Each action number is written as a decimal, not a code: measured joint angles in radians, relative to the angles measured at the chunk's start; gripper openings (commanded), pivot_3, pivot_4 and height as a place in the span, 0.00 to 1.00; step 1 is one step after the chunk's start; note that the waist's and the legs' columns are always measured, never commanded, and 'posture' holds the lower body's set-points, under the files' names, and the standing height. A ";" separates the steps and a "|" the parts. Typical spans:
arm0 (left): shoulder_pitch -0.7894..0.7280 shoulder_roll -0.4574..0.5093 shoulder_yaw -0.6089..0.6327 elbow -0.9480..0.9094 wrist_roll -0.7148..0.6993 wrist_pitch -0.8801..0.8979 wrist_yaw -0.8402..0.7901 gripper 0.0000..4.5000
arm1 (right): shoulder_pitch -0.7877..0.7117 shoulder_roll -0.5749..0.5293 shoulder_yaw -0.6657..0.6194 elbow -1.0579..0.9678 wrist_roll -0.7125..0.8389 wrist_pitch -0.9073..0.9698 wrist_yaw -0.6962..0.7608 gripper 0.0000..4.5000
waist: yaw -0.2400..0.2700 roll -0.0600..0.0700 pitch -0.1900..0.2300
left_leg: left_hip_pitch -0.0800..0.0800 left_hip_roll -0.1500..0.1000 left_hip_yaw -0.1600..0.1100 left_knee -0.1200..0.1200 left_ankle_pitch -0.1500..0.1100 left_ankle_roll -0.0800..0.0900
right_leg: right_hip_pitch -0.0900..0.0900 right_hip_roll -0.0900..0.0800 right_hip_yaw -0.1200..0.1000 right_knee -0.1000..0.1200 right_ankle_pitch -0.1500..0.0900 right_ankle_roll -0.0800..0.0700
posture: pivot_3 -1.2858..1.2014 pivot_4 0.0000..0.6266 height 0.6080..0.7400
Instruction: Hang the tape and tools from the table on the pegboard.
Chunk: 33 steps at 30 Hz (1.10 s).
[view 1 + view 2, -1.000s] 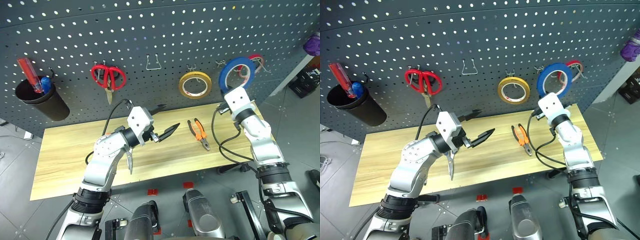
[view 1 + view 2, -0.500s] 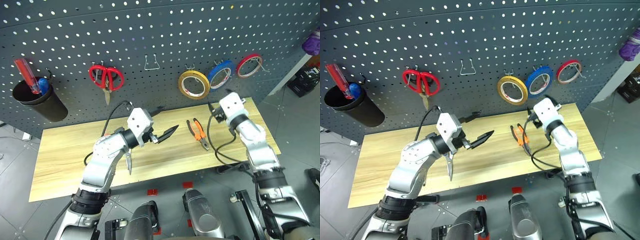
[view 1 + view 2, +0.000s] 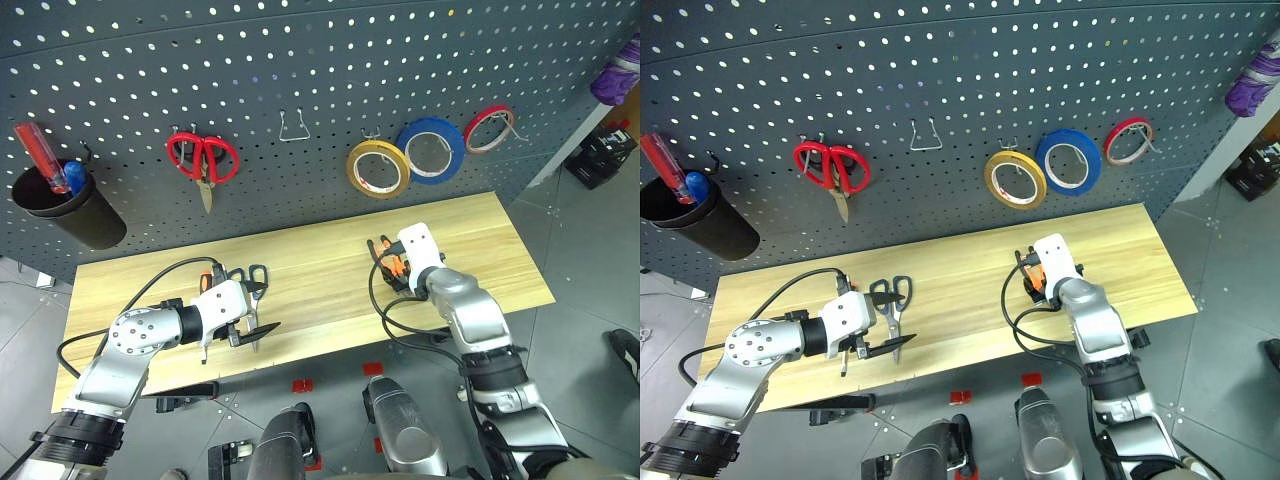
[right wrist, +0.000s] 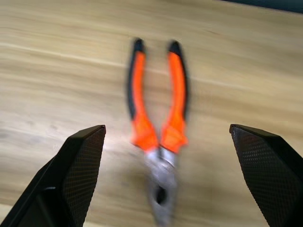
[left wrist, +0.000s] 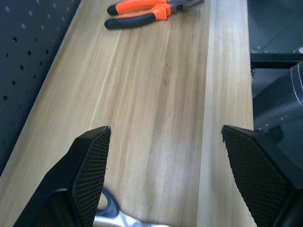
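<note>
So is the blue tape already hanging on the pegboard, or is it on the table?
Hanging. The blue tape sits on the pegboard, between yellow and red rolls.

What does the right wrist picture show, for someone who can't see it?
Orange-and-black pliers lie flat on the light wooden table, handles pointing away. The right gripper hovers over them, its black jaws open wide on either side.

I can read no text, label, brand, number or sign anywhere here, on the tools, tapes, pegboard (image 3: 320, 70) or worktop (image 3: 320, 270).
</note>
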 measured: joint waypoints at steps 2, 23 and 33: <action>0.009 0.000 0.000 -0.001 0.000 -0.003 0.000 0.88 | -0.053 0.018 0.001 0.111 -0.005 -0.013 -0.022 0.99 | -0.004 0.000 0.000 | 0.000 0.000 0.000 -0.001 0.000 0.000 | -0.001 0.000 0.000 0.001 0.000 0.000 | 0.36 0.41 1.00; 0.035 -0.028 0.000 -0.022 0.001 0.002 0.026 0.88 | -0.331 0.070 0.019 0.757 0.012 -0.294 -0.058 0.99 | -0.025 -0.002 -0.004 | 0.000 0.001 0.001 0.000 0.000 -0.001 | 0.000 0.001 -0.001 0.002 0.000 0.000 | 0.37 0.40 1.00; 0.054 -0.109 0.030 -0.077 -0.057 0.046 0.077 0.88 | -0.287 0.074 0.060 0.742 -0.009 -0.378 -0.056 0.63 | -0.024 -0.003 -0.015 | 0.001 0.001 0.001 0.000 0.000 -0.001 | 0.000 0.001 -0.001 0.002 0.000 0.000 | 0.38 0.39 1.00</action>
